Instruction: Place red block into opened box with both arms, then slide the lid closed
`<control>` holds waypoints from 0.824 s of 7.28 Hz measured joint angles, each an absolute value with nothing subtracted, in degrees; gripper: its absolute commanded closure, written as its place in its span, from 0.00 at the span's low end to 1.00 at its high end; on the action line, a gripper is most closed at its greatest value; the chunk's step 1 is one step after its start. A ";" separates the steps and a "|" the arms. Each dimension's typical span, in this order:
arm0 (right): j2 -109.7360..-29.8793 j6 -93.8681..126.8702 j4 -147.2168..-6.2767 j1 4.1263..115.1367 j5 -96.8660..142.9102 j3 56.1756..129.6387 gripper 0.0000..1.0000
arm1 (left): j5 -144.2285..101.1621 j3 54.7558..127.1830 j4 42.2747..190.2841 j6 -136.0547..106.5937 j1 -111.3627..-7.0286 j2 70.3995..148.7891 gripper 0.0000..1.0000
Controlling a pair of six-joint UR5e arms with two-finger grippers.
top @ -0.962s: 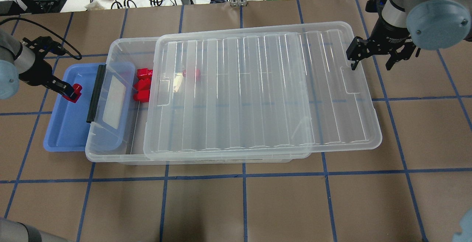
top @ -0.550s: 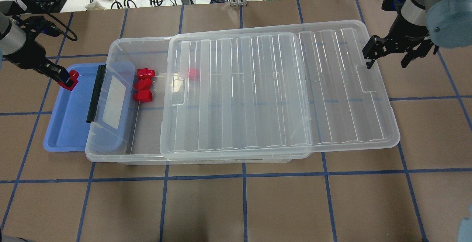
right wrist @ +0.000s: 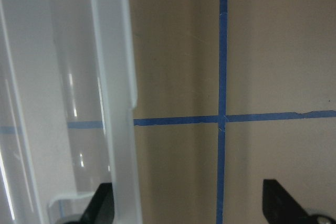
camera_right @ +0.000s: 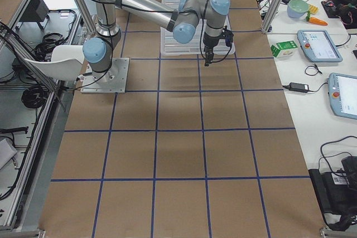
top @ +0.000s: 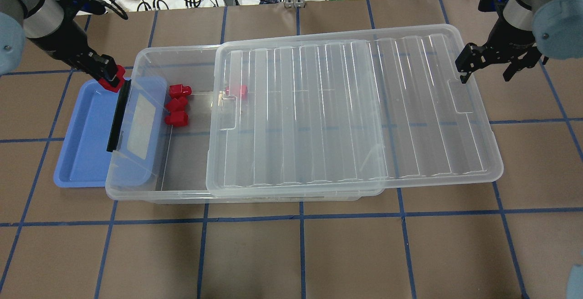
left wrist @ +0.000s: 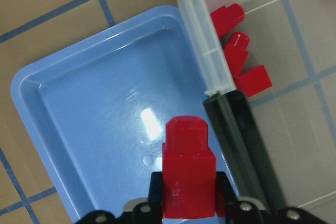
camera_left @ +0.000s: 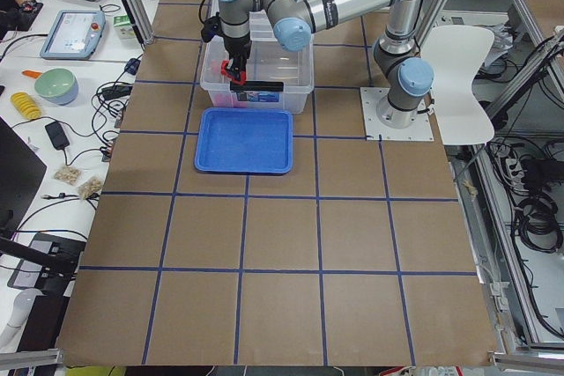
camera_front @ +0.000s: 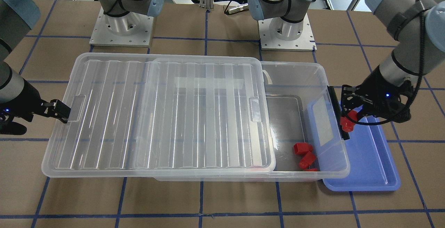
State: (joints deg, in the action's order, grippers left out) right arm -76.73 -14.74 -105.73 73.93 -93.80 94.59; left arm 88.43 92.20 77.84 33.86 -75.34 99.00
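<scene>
The left tool is up off the table with the red block pinched tight between its two fingers, and the block's narrow stub pokes out past the fingertips. On the wrist camera the block hangs over the blue tray, right at the tray's edge next to the box. It is just beside the black bar on the box's end flap and not yet over the open interior. From overhead, tool and block sit at the corner where tray and box meet, on the side away from the robot. The lid lies on top of the box, slid toward the robot's right so it overhangs that end, and the box's left end is uncovered. In that open stretch three red blocks lie in a tight row on the box floor near the far wall, and a fourth red block shows through the lid just under its left edge. Over on the other side, the right tool is spread wide and holds nothing, at the middle of the lid's overhanging short end, near the notch. Its wrist camera shows the lid's end rim running between the fingers, hard up by one of them; whether that finger touches the rim I cannot tell.
</scene>
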 measured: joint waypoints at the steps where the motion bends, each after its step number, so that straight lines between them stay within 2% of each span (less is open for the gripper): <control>1: -76.71 -15.00 -105.94 73.89 -93.96 94.62 0.00 | 88.30 92.20 78.64 28.32 -78.72 98.86 0.88; 3: -76.60 -15.93 -106.07 73.13 -94.01 94.62 0.00 | 87.78 95.36 78.43 21.60 -83.27 99.12 0.88; 6: -76.56 -17.06 -105.91 72.12 -93.96 94.71 0.00 | 87.48 104.57 68.29 19.17 -84.33 99.33 0.88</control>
